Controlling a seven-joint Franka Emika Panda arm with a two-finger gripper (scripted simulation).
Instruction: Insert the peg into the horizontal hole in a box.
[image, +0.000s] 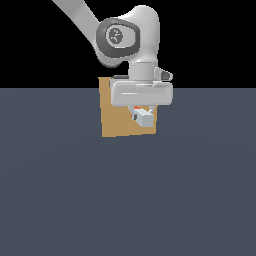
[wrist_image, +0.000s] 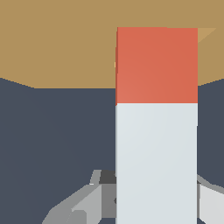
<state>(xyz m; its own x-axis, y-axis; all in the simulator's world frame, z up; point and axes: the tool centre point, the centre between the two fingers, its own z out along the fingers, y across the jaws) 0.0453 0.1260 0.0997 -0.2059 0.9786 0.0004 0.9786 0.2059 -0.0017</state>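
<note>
The tan box (image: 114, 117) stands on the dark floor behind my gripper (image: 142, 111). The gripper is shut on the peg (image: 145, 119), which lies level, its white end towards the exterior camera and its orange-red half pointing at the box. In the wrist view the peg (wrist_image: 156, 131) fills the middle, and its orange-red end (wrist_image: 156, 65) lies over the box face (wrist_image: 57, 43). The hole is hidden behind the peg's end. I cannot tell whether the tip is inside it. A grey finger (wrist_image: 85, 203) shows beside the white half.
The flat dark grey floor (image: 125, 200) spreads all round the box. The arm's white links (image: 127, 37) rise above the box towards the exterior view's left. Nothing else is in view.
</note>
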